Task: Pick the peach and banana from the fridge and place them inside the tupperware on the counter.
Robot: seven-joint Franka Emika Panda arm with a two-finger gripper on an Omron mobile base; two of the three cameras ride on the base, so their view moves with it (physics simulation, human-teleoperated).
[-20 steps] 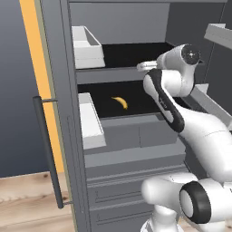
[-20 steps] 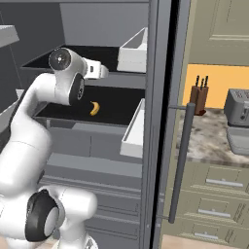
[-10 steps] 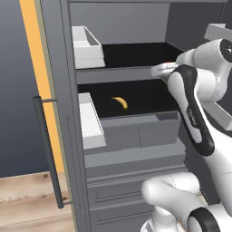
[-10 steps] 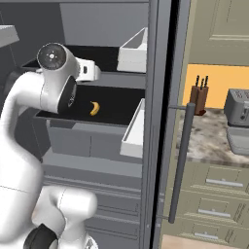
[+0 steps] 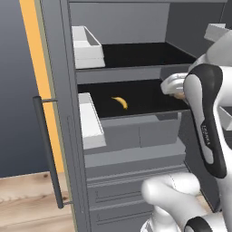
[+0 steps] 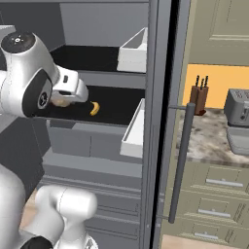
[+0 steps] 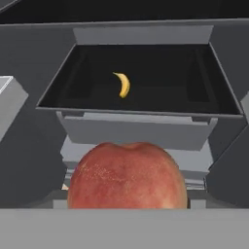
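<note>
On the left we see the open fridge [image 5: 68,136], its long bar handle [image 5: 47,154] at the near edge and a white door bin [image 5: 90,120] beside the middle shelf. On that black shelf [image 5: 136,97] lies the banana [image 5: 120,103], alone toward the left of the shelf, its long axis running from far-left to near-right, curved, with one tip toward the back wall. Further right our tool [image 6: 61,99] sits out in front of the shelf, clear of it, jaws set wide around the peach [image 7: 127,175], which we hold off the shelf. At the far right stands the bench [image 6: 214,141], carrying a knife block [image 6: 198,97], a toaster [image 6: 238,107] and the grey tupperware [image 6: 239,141].
</note>
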